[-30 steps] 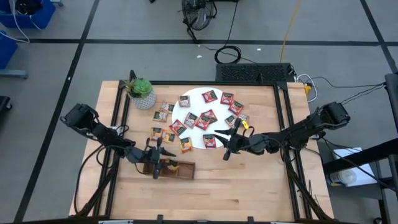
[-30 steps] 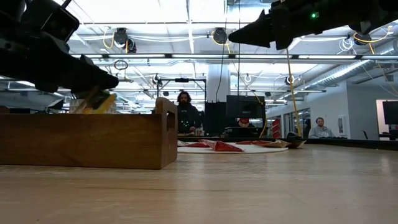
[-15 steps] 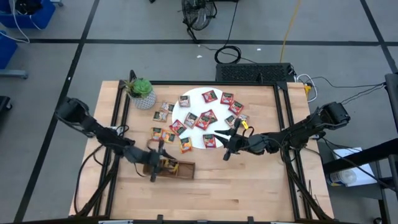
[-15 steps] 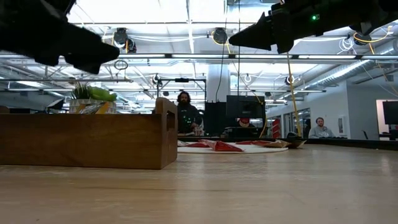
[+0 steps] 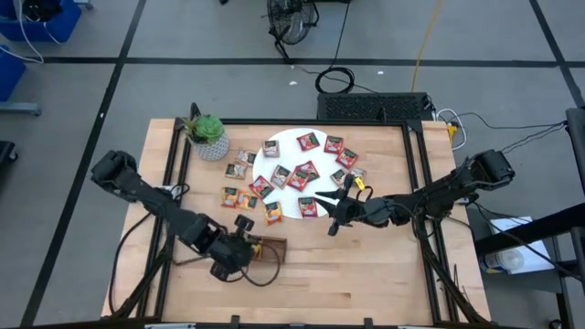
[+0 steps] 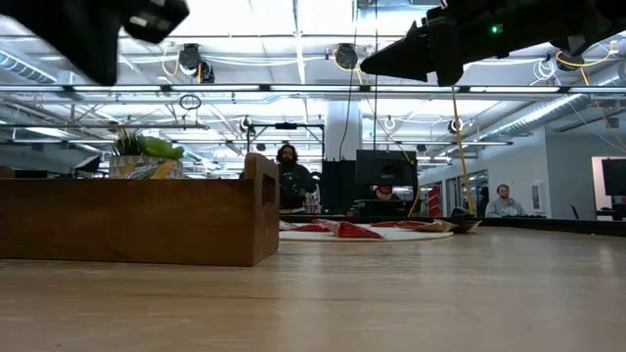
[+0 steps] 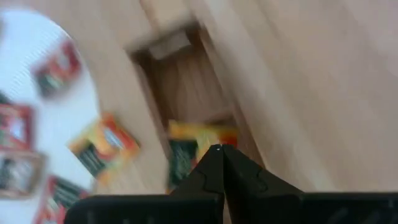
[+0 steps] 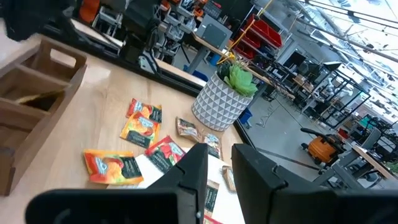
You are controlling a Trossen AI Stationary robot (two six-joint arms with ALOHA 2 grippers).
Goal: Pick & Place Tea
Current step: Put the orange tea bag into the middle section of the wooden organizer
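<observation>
Left jaws [image 7: 217, 149] pressed together, empty, above the tray's [image 5: 267, 248] yellow sachet [image 7: 198, 144]; right jaws [image 8: 219, 163] slightly spread, waiting over the disc [image 5: 291, 206].

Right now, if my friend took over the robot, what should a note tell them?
Left gripper: shut, empty, above the wooden tray.
Right gripper: waiting over the white disc's near edge, holding nothing.
Done: at least one orange-yellow sachet lies in the tray.
Left: many tea sachets remain on the disc, more on the table beside it, near the potted plant.
</observation>
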